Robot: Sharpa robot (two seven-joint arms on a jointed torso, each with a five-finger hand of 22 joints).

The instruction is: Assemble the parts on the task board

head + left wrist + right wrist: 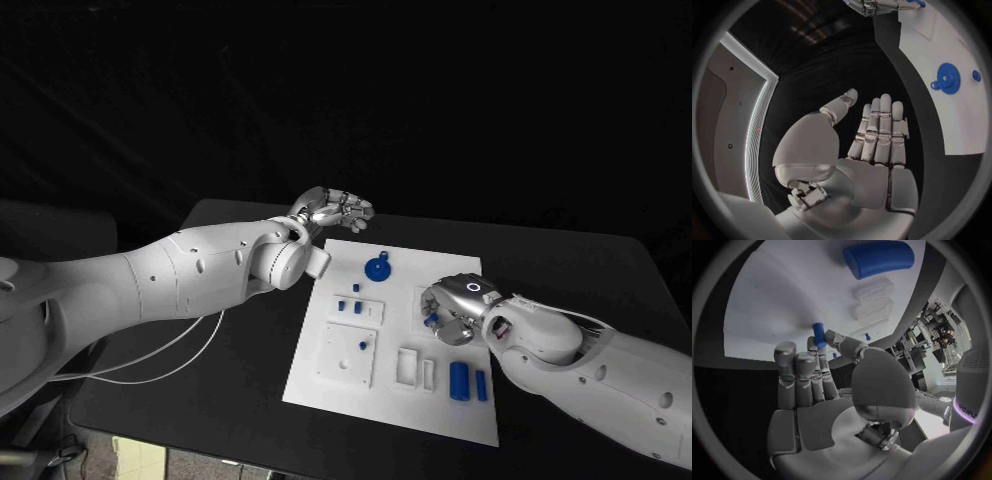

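The white board lay in the middle of the black table, running from the centre of the head view down toward the lower right. Small blue parts sat on it: a blue gear near its upper end, two little pegs lower down on its left side, and a pair of cylinders lying near its lower right edge.

The left hand hovered just above the board's upper left corner, over bare table. In its wrist view the left hand was part open, fingers gently bent and side by side, thumb spread away, holding nothing; the gear showed on the board beside it.

The right hand was over the board's right edge, at mid-height of the frame. In its wrist view the right hand pinched a small blue peg between thumb and fingertips, close to the board's surface, with a big blue cylinder lying further off.
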